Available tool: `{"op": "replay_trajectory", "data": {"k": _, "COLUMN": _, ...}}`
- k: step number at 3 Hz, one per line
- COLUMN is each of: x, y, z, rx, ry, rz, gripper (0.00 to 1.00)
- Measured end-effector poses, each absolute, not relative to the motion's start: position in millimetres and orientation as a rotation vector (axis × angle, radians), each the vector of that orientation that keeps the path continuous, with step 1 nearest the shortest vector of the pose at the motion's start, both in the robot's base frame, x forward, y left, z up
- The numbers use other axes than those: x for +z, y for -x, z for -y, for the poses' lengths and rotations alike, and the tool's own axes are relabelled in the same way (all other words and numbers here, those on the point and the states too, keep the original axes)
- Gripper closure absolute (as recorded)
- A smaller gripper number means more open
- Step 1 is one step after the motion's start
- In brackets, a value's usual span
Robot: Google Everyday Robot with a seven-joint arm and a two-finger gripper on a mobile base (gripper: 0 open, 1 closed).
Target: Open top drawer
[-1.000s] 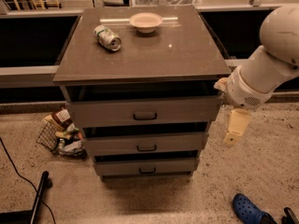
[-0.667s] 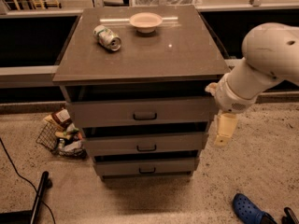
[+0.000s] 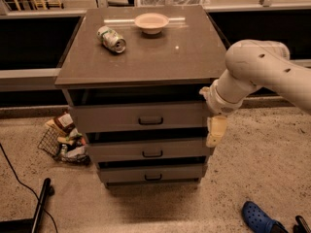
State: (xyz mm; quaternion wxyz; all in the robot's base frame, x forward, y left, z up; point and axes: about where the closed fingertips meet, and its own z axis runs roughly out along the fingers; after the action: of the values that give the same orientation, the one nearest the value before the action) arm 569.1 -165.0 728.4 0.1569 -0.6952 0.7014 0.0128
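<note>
speckled floor (image 3: 262,164) below; our gripper (image 3: 216,131) hangs at the cabinet (image 3: 155,57) right front corner, fully open; top drawer (image 3: 107,118) just left, looks shut; rigid, likely some drag; we'd pull the small dark handle (image 3: 150,121) at centre

Cream jaws nr grey top drawer (image 3: 112,118).

Matt grey top drawer (image 3: 121,116), glossy smooth table (image 3: 184,57), shiny metal can (image 3: 112,39), smooth cream plastic end effector (image 3: 215,132) below the table's front right corner.
</note>
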Motion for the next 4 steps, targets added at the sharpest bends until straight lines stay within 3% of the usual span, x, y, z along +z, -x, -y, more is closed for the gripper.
{"op": "replay_trajectory", "data": {"k": 4, "x": 653.9, "y": -641.4, "z": 141.4, "rx": 0.173, "ry": 1.924, "rz": -2.013, "gripper": 0.00}}
